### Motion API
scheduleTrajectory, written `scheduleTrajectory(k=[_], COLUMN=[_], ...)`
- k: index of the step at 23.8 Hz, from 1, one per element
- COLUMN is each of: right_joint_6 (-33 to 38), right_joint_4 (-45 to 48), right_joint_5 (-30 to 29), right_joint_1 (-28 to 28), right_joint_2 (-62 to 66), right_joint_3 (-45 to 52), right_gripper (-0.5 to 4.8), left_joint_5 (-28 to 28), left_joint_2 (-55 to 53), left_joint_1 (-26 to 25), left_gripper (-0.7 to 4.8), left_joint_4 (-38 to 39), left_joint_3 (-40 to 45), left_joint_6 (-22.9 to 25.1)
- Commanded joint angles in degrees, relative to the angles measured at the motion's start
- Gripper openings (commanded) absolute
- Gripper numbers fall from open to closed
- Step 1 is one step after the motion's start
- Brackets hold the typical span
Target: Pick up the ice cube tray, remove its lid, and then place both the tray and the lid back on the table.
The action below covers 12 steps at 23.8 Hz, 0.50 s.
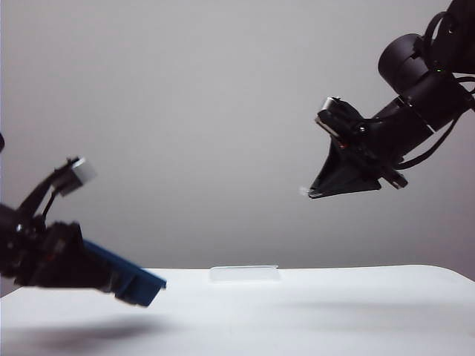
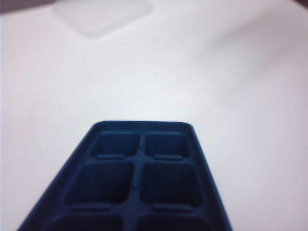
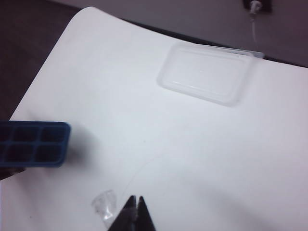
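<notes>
The dark blue ice cube tray (image 1: 137,278) hangs tilted just above the white table (image 1: 334,311) at the left, with my left gripper (image 1: 111,280) shut on its near end. In the left wrist view the tray (image 2: 139,178) shows its open compartments, uncovered; the fingers are hidden. The frosted lid (image 1: 245,274) lies flat on the table at the middle back, apart from the tray. It also shows as lid (image 2: 101,14) and lid (image 3: 207,72). My right gripper (image 1: 312,193) hovers high at the right, shut and empty (image 3: 135,198). The tray (image 3: 33,143) sits far from it.
A small clear scrap (image 3: 105,204) shows beside the right fingertips; I cannot tell what it is. The table's rounded corner and dark floor (image 3: 29,48) lie beyond the tray. A white cable (image 3: 253,19) hangs behind the table's back edge.
</notes>
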<state>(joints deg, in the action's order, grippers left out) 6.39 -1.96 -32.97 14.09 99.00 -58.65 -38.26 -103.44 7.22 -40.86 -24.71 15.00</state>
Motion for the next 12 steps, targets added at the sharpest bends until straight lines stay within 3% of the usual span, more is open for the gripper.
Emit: scheduleTrajectory(k=[1, 3, 7, 12], right_joint_6=[-0.52, -0.66, -1.66, -2.01], right_joint_4=[0.50, 0.50, 0.46, 0.44], right_joint_5=[0.07, 0.07, 0.02, -0.15], right_joint_1=[0.17, 0.17, 0.17, 0.17], right_joint_2=[-0.26, -0.26, -0.26, -0.26], right_joint_3=[0.00, 0.00, 0.02, 0.07], right_gripper=[-0.05, -0.05, -0.06, -0.05], left_joint_5=[2.10, 2.23, 3.28, 0.07], left_joint_2=[-1.64, -2.47, -3.13, -7.91], left_joint_1=[-0.07, -0.09, -0.48, -5.33], left_gripper=[2.14, 2.19, 2.47, 2.70], left_joint_4=[-3.65, -6.80, -12.50, -19.08], left_joint_3=[0.35, 0.48, 1.07, 1.03], left_joint_6=[2.64, 2.73, 10.75, 9.25])
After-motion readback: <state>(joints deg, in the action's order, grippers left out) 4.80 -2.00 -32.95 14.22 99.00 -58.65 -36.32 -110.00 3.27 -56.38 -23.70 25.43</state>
